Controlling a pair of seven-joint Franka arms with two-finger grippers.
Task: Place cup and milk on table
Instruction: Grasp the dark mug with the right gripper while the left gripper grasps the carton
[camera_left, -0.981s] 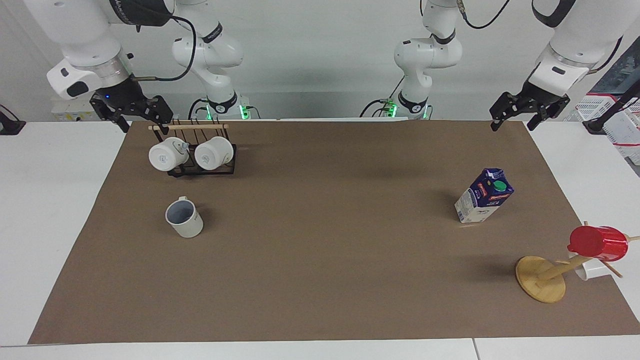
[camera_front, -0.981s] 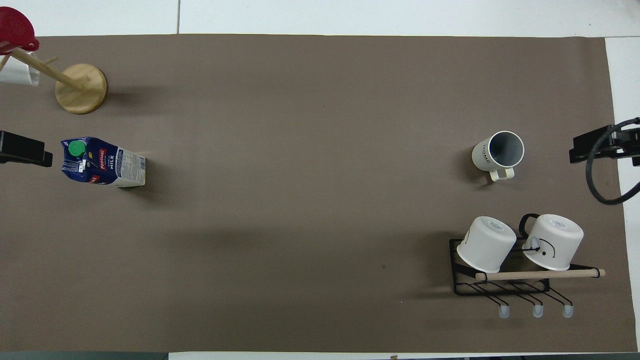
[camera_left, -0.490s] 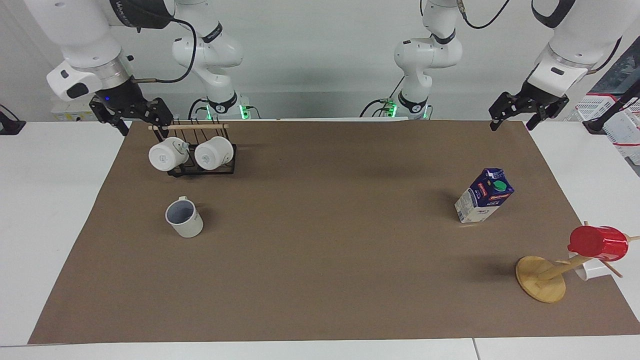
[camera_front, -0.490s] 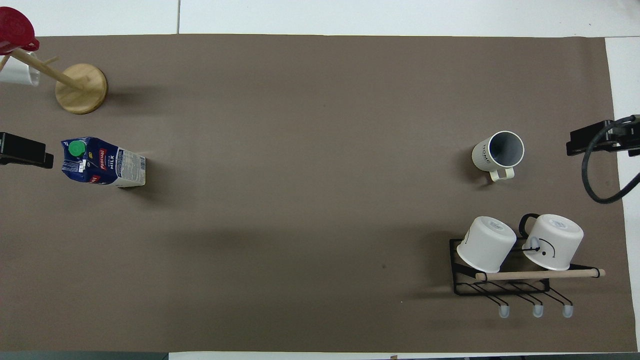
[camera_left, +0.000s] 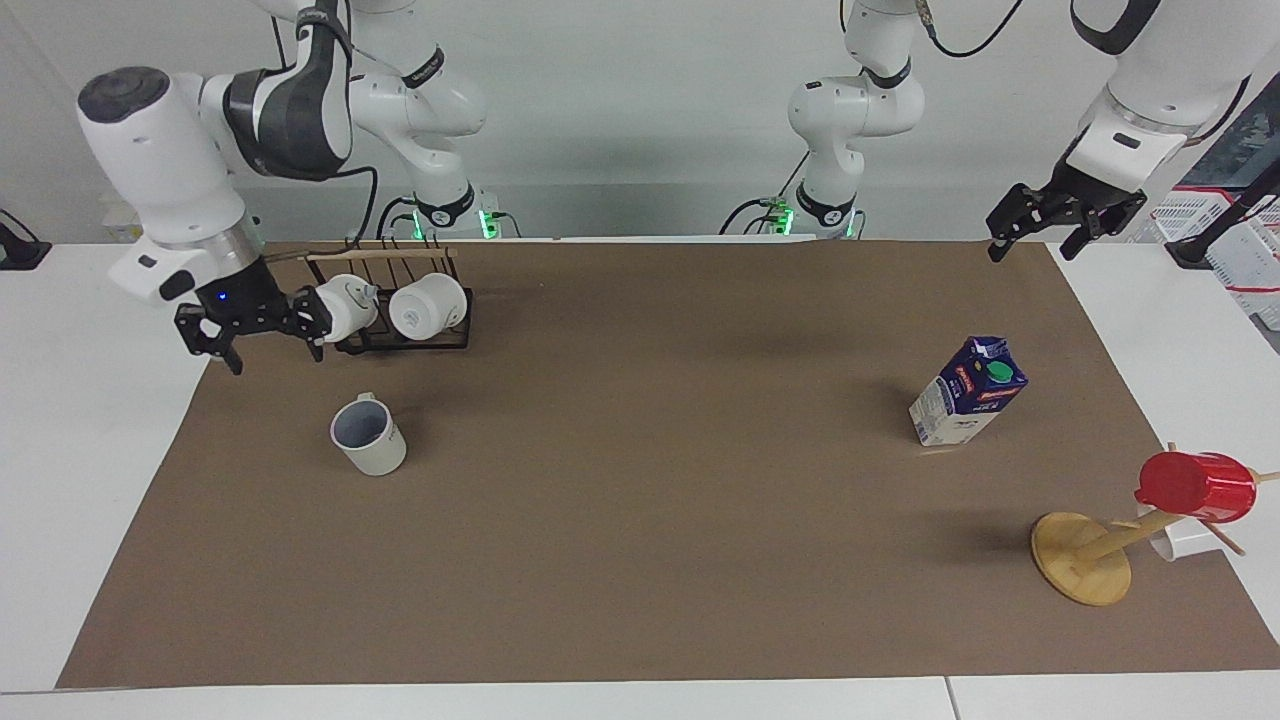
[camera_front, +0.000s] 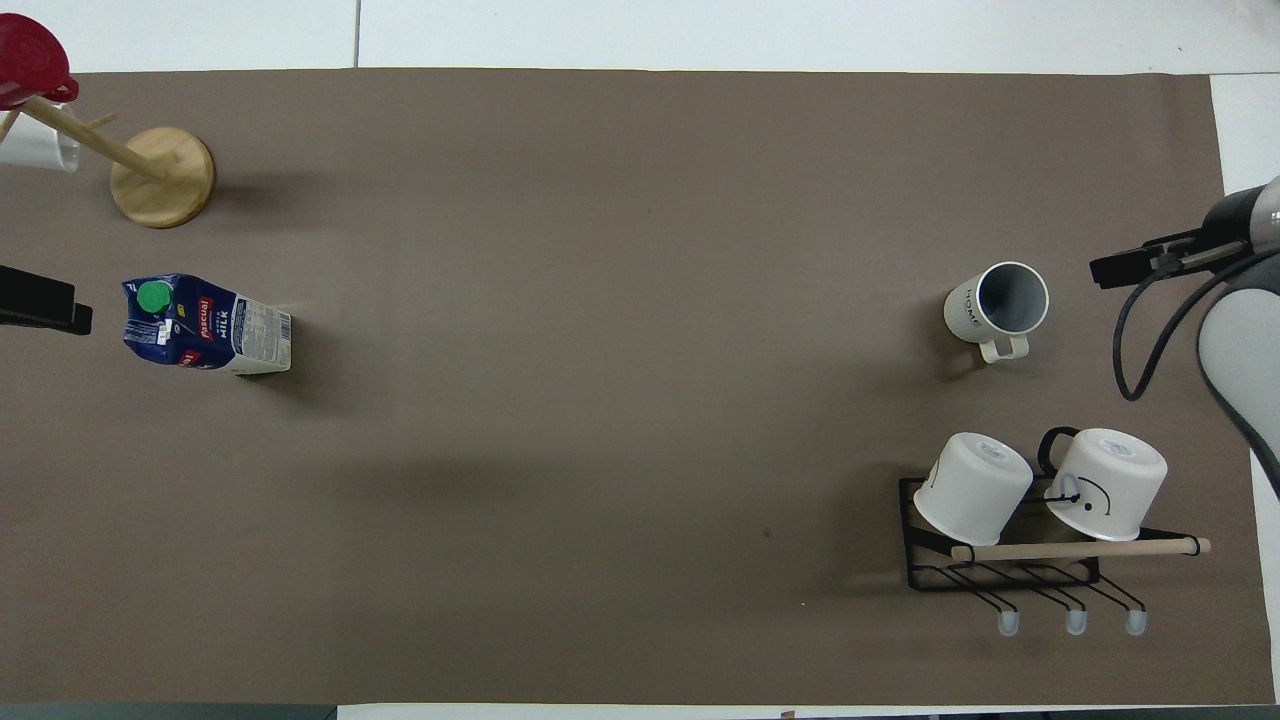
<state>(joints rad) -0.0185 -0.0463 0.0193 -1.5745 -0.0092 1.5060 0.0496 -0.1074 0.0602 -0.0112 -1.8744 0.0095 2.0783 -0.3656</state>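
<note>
The off-white cup (camera_left: 368, 437) stands upright on the brown paper sheet (camera_left: 640, 520) of the white table (camera_left: 90, 420), toward the right arm's end; it also shows in the overhead view (camera_front: 995, 305). The blue and white milk (camera_left: 968, 392) stands on the paper toward the left arm's end and shows in the overhead view (camera_front: 205, 325). My right gripper (camera_left: 275, 355) is open and empty, over the paper's edge beside the mug rack, apart from the cup. My left gripper (camera_left: 1035, 245) is open and empty, raised over the paper's corner, apart from the milk.
A black wire rack (camera_left: 400, 340) holds two white mugs (camera_front: 1035, 485), nearer to the robots than the cup. A wooden mug tree (camera_left: 1082, 565) with a red cup (camera_left: 1195, 487) stands farther from the robots than the milk. White baskets (camera_left: 1235, 245) sit off the table's end.
My right arm has swung down and forward, bringing its gripper from above the rack's end to beside the rack, closer to the cup. My left gripper has stayed in place. Cup and milk have not moved.
</note>
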